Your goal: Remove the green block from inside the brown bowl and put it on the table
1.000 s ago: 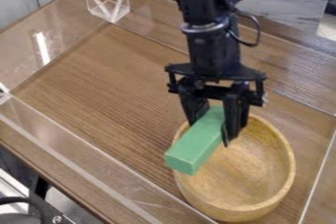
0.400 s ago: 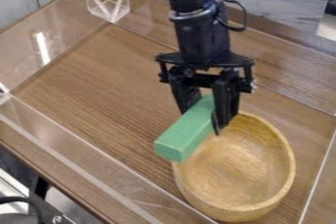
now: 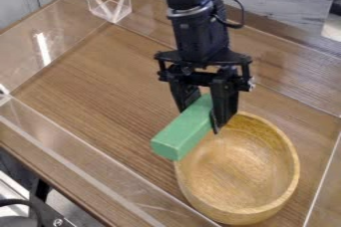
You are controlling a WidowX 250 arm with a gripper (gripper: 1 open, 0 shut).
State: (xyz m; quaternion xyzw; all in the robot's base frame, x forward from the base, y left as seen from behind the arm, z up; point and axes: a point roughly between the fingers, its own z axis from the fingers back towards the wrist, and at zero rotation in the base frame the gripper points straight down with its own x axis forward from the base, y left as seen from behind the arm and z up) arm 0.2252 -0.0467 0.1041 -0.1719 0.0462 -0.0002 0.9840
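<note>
The green block (image 3: 181,134) hangs tilted in the air, its upper end pinched by my gripper (image 3: 208,112), which is shut on it. Its lower end sticks out over the left rim of the brown bowl (image 3: 248,176) and above the table (image 3: 107,82). The bowl is a wide, shallow wooden dish at the lower right, and nothing lies inside it. My black arm comes down from the top of the view, with the fingers pointing steeply downward.
Low clear acrylic walls (image 3: 54,131) edge the table on the left and front. A small clear acrylic stand (image 3: 107,2) sits at the back left. Bare wood-grain surface stretches to the left of the bowl.
My gripper has carried the green block left and slightly up, from over the bowl's inside to across its left rim. The grip has stayed shut.
</note>
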